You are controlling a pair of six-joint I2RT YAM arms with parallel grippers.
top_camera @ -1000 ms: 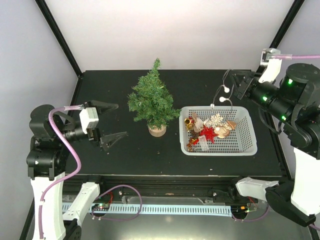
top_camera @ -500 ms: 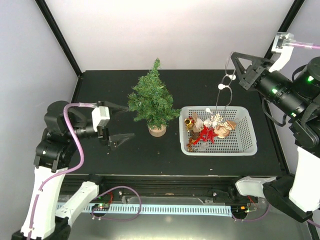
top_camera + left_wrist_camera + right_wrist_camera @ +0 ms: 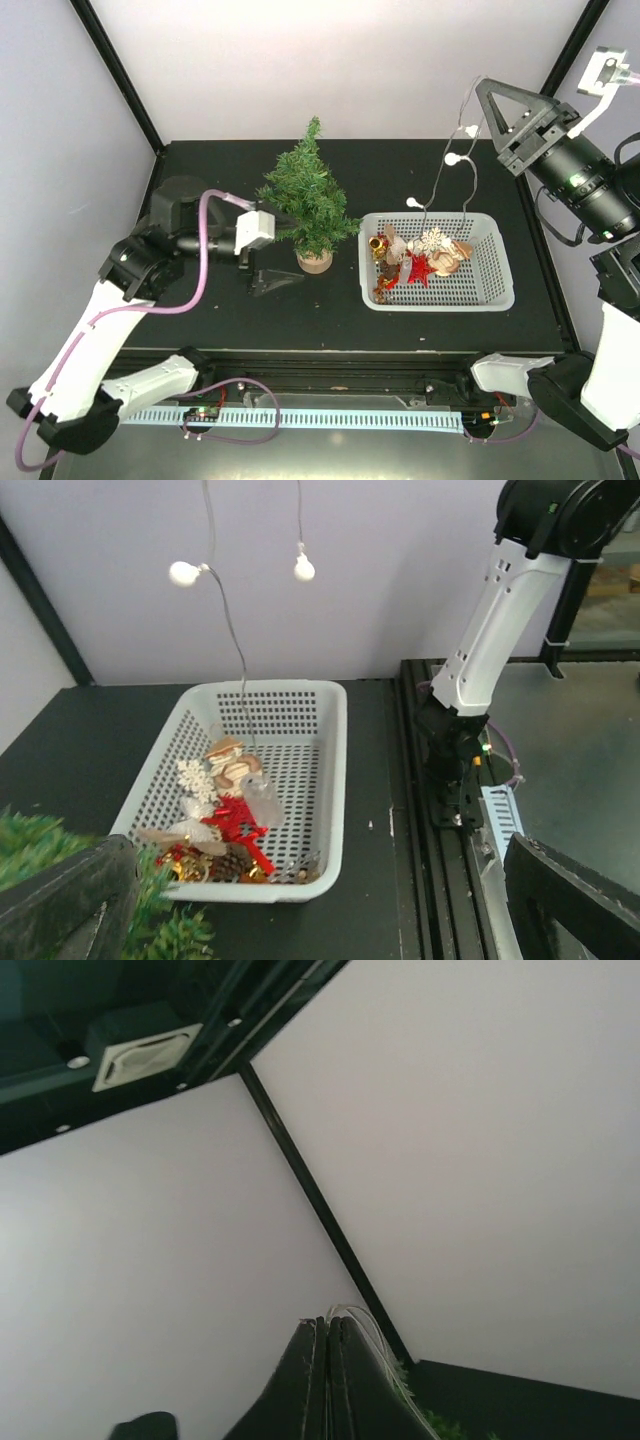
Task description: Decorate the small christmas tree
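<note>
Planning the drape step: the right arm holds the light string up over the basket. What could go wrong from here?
1. The thin wire string of small white bulbs hangs from the shut right end effector, its lower end down among the ornaments in the white perforated plastic basket. It may snag and drag some out.
2. The open left end effector sits close beside the small green bristly christmas tree. A nudge could tip it.

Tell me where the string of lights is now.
In the top view the string of lights hangs on the right, from the shut right claw down into the white basket.
</note>
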